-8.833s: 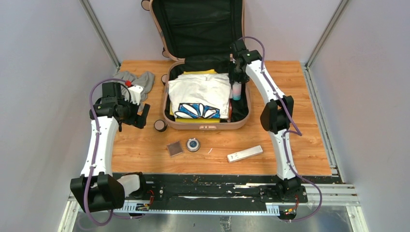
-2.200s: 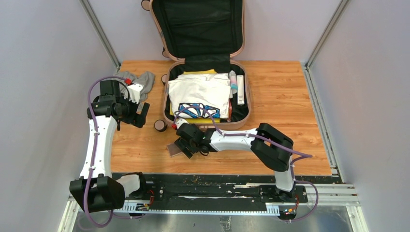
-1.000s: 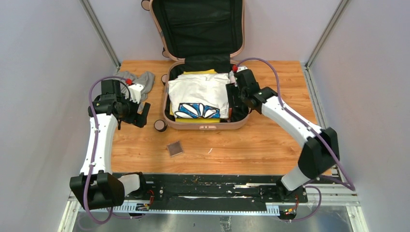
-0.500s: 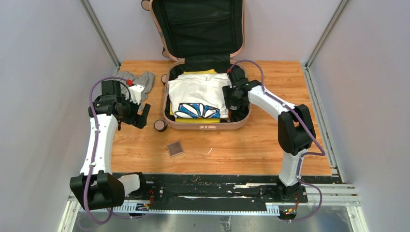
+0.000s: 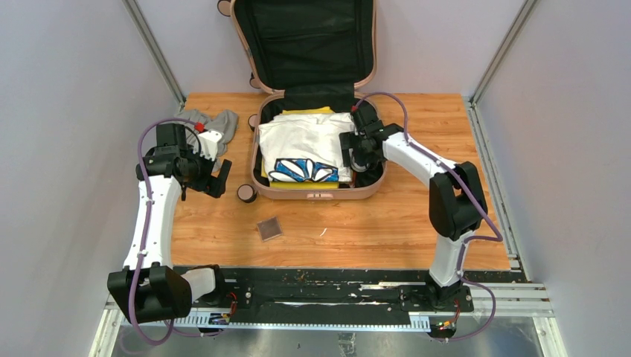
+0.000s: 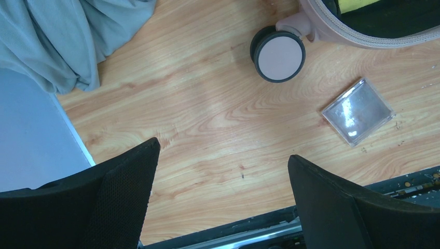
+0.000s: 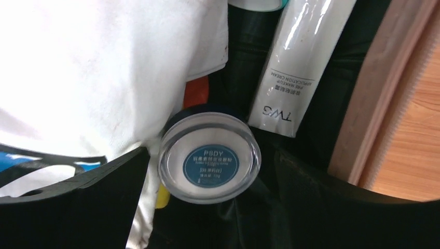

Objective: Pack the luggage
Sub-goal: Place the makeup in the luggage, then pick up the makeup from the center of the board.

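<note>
The luggage (image 5: 316, 195) is a pale pink hard-shell suitcase lying open at the back of the table, its black-lined lid (image 5: 305, 37) upright. Folded clothes (image 5: 305, 137) fill its base. My right gripper (image 5: 356, 152) reaches down into the gap on the right of the clothes. In the right wrist view a round clear jar (image 7: 209, 163) with a blue label lies between the spread fingers of the right gripper (image 7: 210, 155), with a small gap on each side. A white tube (image 7: 296, 62) lies beside it. My left gripper (image 6: 223, 150) hangs open and empty over the table.
A clear square case (image 5: 269, 227) lies on the wood in front of the luggage, also in the left wrist view as the clear case (image 6: 357, 111). A suitcase wheel (image 6: 278, 55) sticks out at the front left corner. A grey cloth (image 5: 216, 120) lies at the back left.
The right gripper came down into the luggage's right side with the jar, then its jaws spread off the jar. The left arm has not moved.
</note>
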You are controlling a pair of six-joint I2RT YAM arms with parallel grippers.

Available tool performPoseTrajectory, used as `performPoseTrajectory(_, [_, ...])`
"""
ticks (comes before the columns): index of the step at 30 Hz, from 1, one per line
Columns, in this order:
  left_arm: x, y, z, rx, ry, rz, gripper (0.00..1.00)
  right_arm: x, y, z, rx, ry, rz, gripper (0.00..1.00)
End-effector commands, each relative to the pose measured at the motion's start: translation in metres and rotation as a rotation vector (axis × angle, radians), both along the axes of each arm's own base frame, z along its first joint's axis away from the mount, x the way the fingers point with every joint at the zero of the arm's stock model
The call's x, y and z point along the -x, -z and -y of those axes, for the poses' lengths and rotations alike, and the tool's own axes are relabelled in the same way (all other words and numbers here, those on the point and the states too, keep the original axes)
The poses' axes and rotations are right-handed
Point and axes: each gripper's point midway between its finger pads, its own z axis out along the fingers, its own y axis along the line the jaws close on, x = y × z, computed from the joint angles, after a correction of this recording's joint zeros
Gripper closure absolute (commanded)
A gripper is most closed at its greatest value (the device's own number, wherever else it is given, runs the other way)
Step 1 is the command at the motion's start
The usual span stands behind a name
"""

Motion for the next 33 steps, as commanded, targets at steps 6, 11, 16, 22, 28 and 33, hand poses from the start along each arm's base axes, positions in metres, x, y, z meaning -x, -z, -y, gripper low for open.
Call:
performPoseTrajectory(6, [0.0,-0.007,-0.002,-0.002,-0.007,0.018,0.0,0.041,-0.095,-0.021,-0.056,-0.06,0.169,0.0])
performPoseTrajectory(11, [-0.001,-0.011,0.0,0.006,-0.007,0.029,0.0,0.115,-0.119,-0.085,-0.083,-0.297,0.235,0.0])
performPoseTrajectory(16, [-0.001,-0.015,0.001,0.017,-0.013,0.041,0.0,0.205,-0.1,-0.163,-0.125,-0.628,0.214,0.0])
performPoseTrajectory(22, [0.002,-0.017,0.002,0.022,-0.023,0.047,0.0,0.249,-0.057,-0.222,-0.16,-0.624,0.077,0.0])
performPoseTrajectory(28, [0.004,-0.018,0.004,0.032,-0.03,0.048,0.0,0.248,-0.014,-0.257,-0.041,-0.595,0.099,0.0])
performPoseTrajectory(33, [0.005,-0.017,0.003,0.026,-0.035,0.045,0.0,0.232,0.016,-0.269,0.023,-0.551,0.121,0.0])
